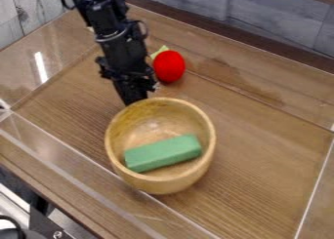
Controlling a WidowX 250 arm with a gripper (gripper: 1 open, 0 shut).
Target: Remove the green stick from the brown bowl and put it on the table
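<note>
The brown bowl [115, 143] sits on the table [268, 126] near the middle of the view. Inside it, the green stick [162, 153] lies flat on the bottom, slightly tilted. My black gripper [136, 97] comes down from the upper left, its tips at the bowl's far rim, touching or nearly touching it. Its jaws are shut together with nothing between them. The stick lies apart from the gripper, nearer the bowl's front.
A red strawberry-like object [169, 65] lies on the table just behind and right of the gripper. A low clear acrylic wall [78, 189] runs around the table's edges. Bare wood shows to the right of the bowl.
</note>
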